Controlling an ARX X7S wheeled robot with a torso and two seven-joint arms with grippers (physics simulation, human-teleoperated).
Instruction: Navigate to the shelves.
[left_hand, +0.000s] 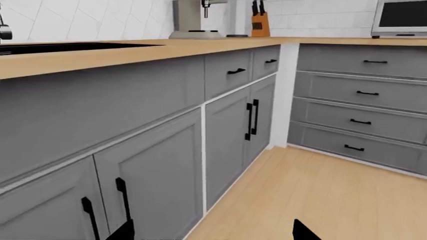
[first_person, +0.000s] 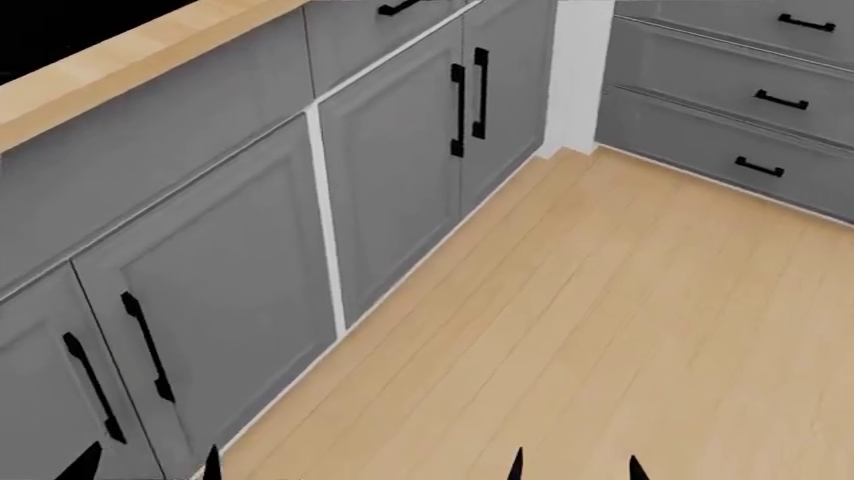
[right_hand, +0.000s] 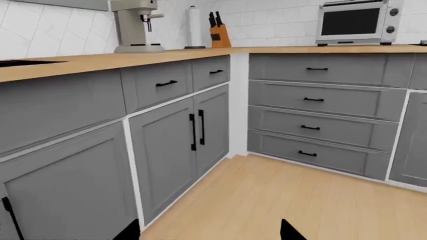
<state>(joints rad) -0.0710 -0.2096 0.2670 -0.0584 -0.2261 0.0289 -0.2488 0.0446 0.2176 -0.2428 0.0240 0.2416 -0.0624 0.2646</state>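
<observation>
You're parked in a kitchen corner and honestly no shelves show in any of the three views, so I can't tell you where they are. What you do get is grey cabinets (first_person: 214, 260) running along your left and a stack of grey drawers (right_hand: 313, 120) ahead, meeting at a white corner post (right_hand: 238, 100).

The wooden tabletop (right_hand: 80, 62) carries a coffee machine (right_hand: 137, 25), a knife block (right_hand: 218, 32) and a toaster oven (right_hand: 353, 22) — the oven is cut off at the frame edge in the left wrist view. A dark sink (left_hand: 60, 47) is only partly visible.

Left claw (left_hand: 210, 232) and right claw (right_hand: 207, 232) show only black fingertips at the frame edge. The tips stand apart with nothing between them, just bare wood floor (first_person: 601, 300).
</observation>
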